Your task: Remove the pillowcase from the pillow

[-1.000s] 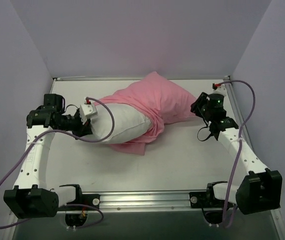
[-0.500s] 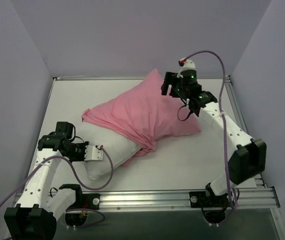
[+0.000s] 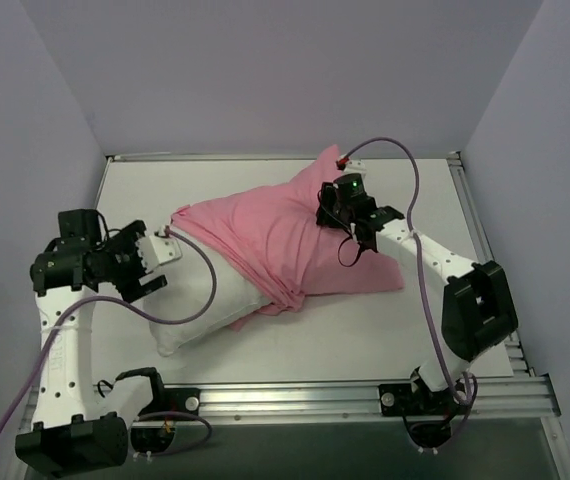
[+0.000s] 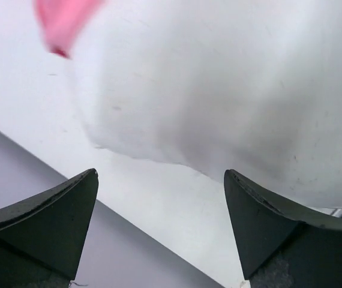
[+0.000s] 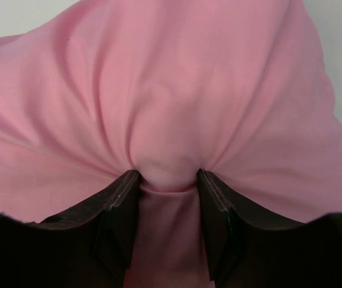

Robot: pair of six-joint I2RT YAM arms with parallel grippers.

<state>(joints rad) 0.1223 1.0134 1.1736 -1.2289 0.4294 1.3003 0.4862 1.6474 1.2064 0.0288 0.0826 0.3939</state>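
Note:
The pink pillowcase (image 3: pixel 285 240) covers the far right part of the white pillow (image 3: pixel 205 305), whose bare near-left end sticks out onto the table. My left gripper (image 3: pixel 157 266) stands open just left of that bare end and holds nothing. In the left wrist view the pillow (image 4: pixel 231 90) bulges beyond the left gripper (image 4: pixel 160 173), with a corner of the pillowcase (image 4: pixel 63 24) at top left. My right gripper (image 3: pixel 331 214) sits on top of the pillowcase. In the right wrist view that gripper (image 5: pixel 168 174) is part open around a bunched fold of the pillowcase (image 5: pixel 159 90).
Purple walls close in the white table (image 3: pixel 365 330) on the left, back and right. A metal rail (image 3: pixel 295 400) runs along the near edge. The left arm's purple cable (image 3: pixel 205 290) loops over the bare end of the pillow.
My left gripper has let go of the pillow's end, opened wide and drawn back to the left. My right gripper has come down onto the pillowcase and has a fold between its fingers.

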